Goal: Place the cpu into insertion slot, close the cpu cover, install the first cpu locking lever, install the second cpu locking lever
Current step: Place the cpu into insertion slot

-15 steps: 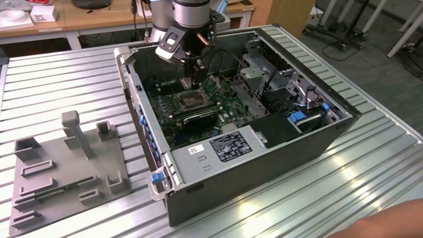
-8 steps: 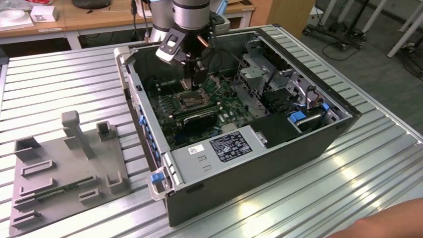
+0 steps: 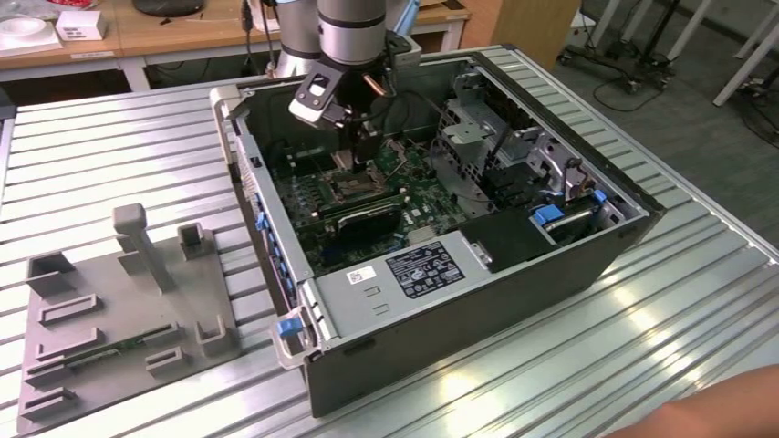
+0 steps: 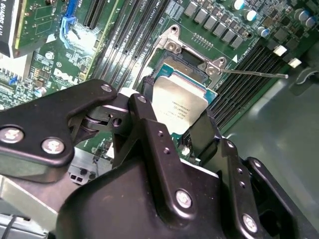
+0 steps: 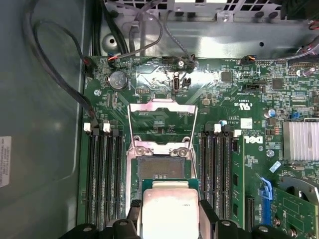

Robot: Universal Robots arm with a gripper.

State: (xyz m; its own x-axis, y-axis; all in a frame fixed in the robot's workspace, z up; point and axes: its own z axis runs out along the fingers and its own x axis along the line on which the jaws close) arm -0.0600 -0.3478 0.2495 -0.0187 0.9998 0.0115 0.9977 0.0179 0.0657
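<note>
One gripper [image 4: 174, 119] holds print-topped cpu [image 4: 180, 99] over insertion slot [image 5: 160, 170]

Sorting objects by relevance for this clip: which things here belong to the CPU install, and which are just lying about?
Part of the job:
cpu, held in the gripper over the slot
cover, open
lever

Lying about:
memory slots
heatsink
battery
cables
grey jig
</note>
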